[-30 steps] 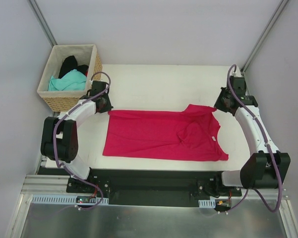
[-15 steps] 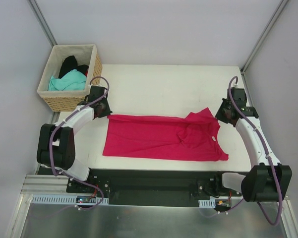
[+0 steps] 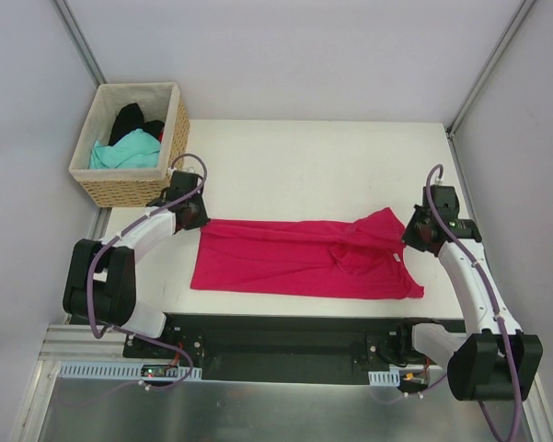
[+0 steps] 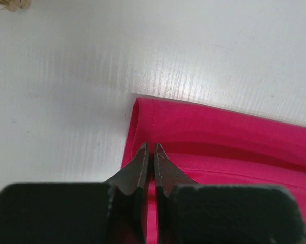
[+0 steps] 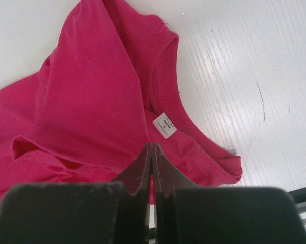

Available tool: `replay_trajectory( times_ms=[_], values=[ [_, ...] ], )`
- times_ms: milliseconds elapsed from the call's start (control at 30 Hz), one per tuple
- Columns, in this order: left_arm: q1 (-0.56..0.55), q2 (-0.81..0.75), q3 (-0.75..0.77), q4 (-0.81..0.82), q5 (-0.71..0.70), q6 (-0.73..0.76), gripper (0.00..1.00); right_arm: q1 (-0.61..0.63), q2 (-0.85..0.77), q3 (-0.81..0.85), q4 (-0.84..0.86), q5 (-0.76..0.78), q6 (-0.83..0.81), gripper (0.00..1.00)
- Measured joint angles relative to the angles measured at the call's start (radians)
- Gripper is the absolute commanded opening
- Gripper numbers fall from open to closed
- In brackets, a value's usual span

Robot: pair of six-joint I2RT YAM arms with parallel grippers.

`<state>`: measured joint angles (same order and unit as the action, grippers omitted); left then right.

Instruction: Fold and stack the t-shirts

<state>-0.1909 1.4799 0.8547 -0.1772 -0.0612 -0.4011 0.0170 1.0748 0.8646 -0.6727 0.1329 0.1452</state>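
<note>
1. Wicker basket (image 3: 133, 190) sits at the far left corner of the white table (image 3: 304, 166). I can see the teal t-shirt (image 3: 124, 153) lying in it, with the black t-shirt (image 3: 127, 118) behind it.
2. Just right of the basket, the left gripper (image 3: 195, 214) is down at the far left corner of the crimson-pink t-shirt (image 3: 304, 260). On my left wrist feed its fingertips (image 4: 142, 158) are pressed together, pinching the pink cloth where the hem edge curls over in a soft roll.
3. The crimson-pink t-shirt lies spread across the middle of the table, hem to the left and collar to the right. Its near edge runs along the table's near edge, and the body is rumpled into folds toward the collar.
4. On the right, the right gripper (image 3: 420, 230) is at the shirt's far right shoulder. My right wrist feed shows its jaws closed together on a raised ridge of pink cloth, just beside the white neck label (image 5: 164, 125).
</note>
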Motion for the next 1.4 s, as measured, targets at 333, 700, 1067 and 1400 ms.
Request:
replay_trajectory(
  times_ms=[333,700,1067,1400],
  values=[
    [-0.006,-0.086,-0.08,0.005,-0.012,0.0,0.0,-0.006,-0.051,-0.059,-0.033,-0.002,-0.005,0.01],
    [-0.006,-0.148,-0.101,0.005,-0.021,0.0,0.0,-0.007,-0.106,-0.055,-0.076,-0.01,-0.023,0.01],
    [-0.019,-0.171,-0.145,0.004,-0.027,-0.001,0.0,-0.007,-0.146,-0.063,-0.102,-0.03,-0.026,0.01],
    [-0.029,-0.171,-0.167,0.0,-0.034,-0.006,0.0,-0.007,-0.157,-0.145,-0.11,-0.037,-0.024,0.01]
  ],
)
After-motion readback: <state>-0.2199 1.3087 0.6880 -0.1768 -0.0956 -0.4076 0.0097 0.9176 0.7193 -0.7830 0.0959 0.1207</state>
